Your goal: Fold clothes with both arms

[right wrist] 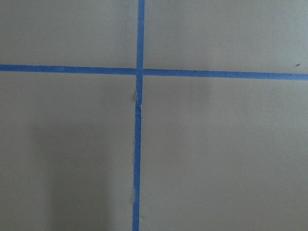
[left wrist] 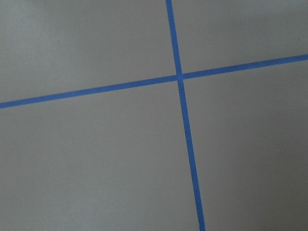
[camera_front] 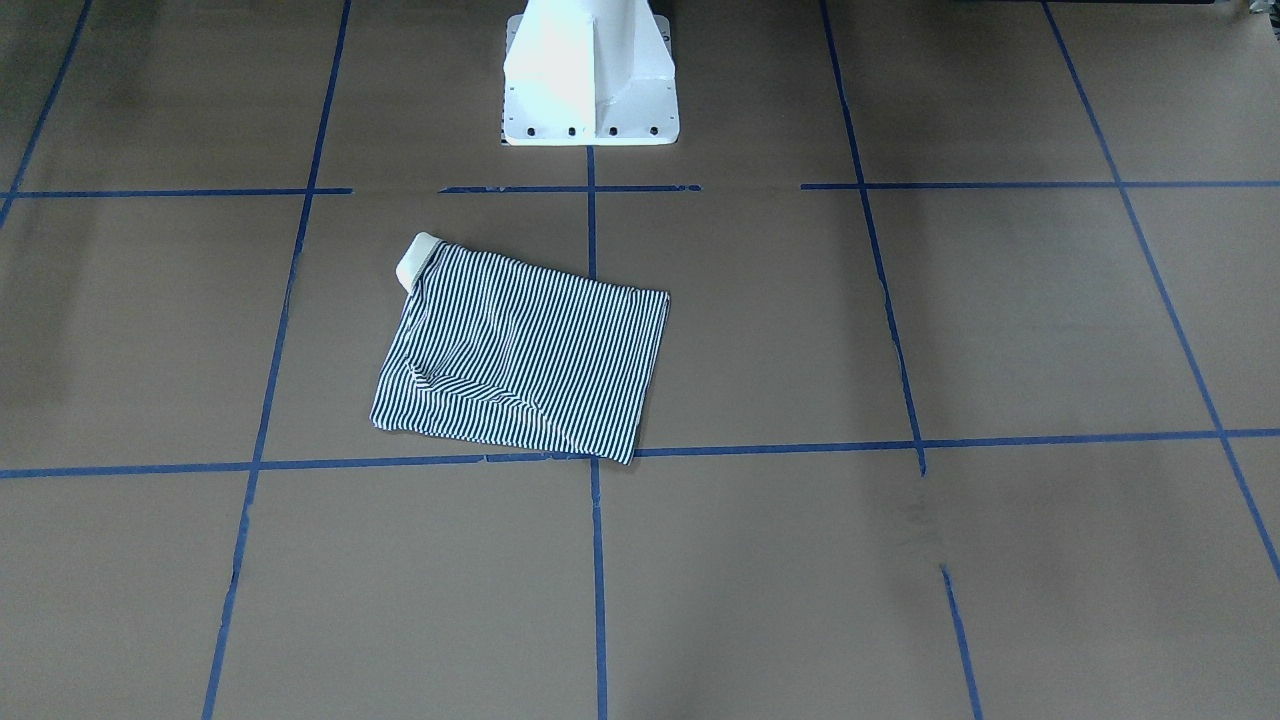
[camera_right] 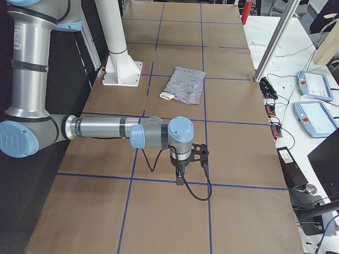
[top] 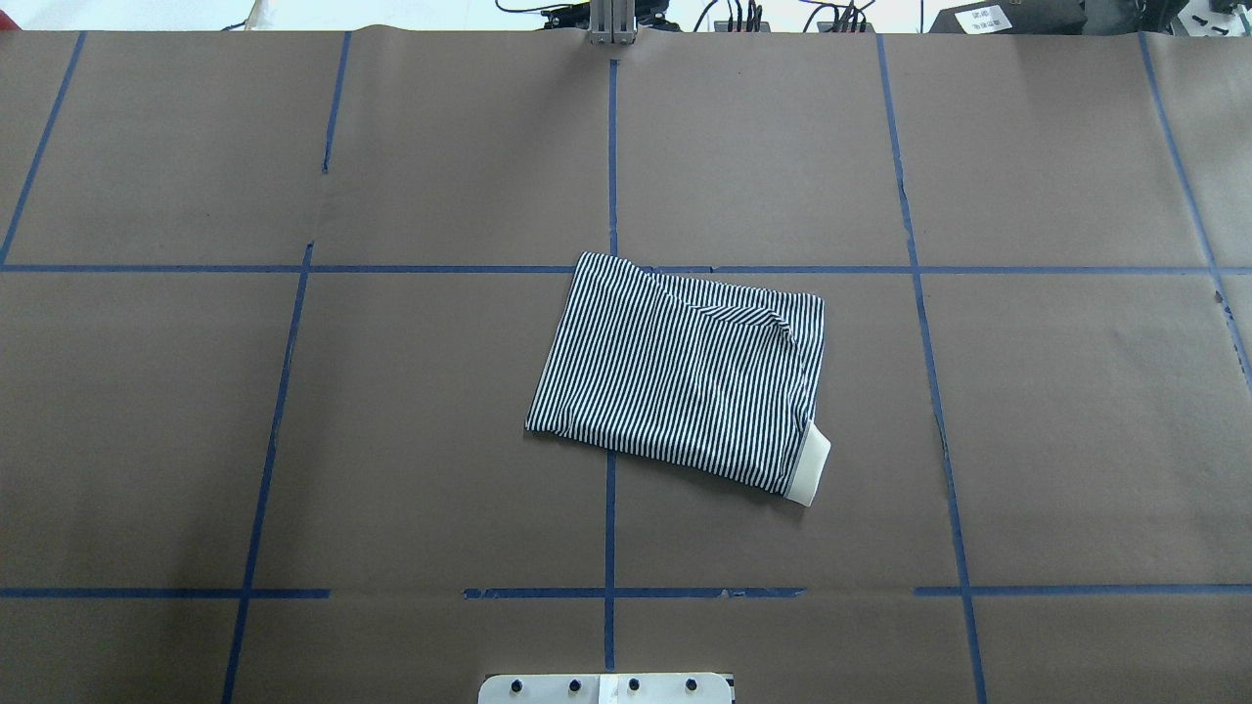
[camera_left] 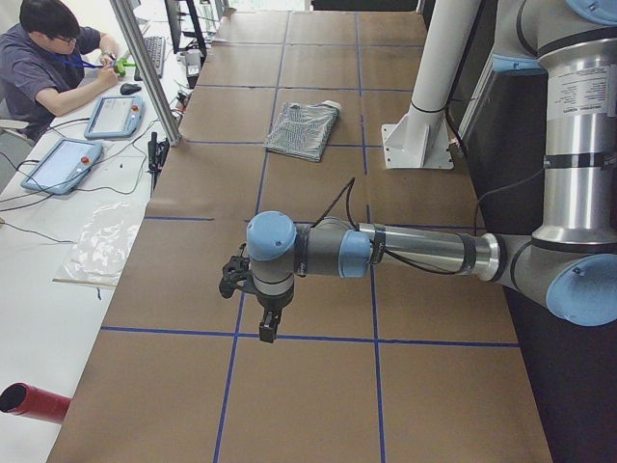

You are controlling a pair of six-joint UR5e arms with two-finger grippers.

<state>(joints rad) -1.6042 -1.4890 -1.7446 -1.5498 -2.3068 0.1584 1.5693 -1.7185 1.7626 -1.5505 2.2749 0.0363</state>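
Brown paper (top: 440, 440) covers the whole surface, and blue tape lines (top: 610, 528) cut it into big squares. Closest to me is the bottom of the white pedestal (top: 606, 688).

My left arm (camera_left: 415, 253) reaches out low over one end of the surface. Its left fingers (camera_left: 267, 330) point down near a blue line. I only see them from the side, so I cannot tell how wide they are, but they grip nothing. A white label on this arm has writing too small for me to read. My right arm (camera_right: 100, 128) does the same at the other end. Its right fingers (camera_right: 180, 180) point down too, and I cannot tell how wide they are either, but they are also empty. Each wrist camera shows only brown paper and a cross of blue tape.

A bit further out, near the middle, lies the striped shirt (top: 680, 376). It is folded into a rough box shape and lies flat. It sits across the middle blue line, more on my right side. Its far edge touches a cross line. The cream collar (top: 810, 469) sticks out at the near right corner. The shirt is well apart from both arms.

Past the far edge there are black cables (top: 753, 12). A person (camera_left: 48, 58) sits at a white desk there, near two grey tablets (camera_left: 60, 164). A red tube (camera_left: 34, 400) lies at the desk's end.
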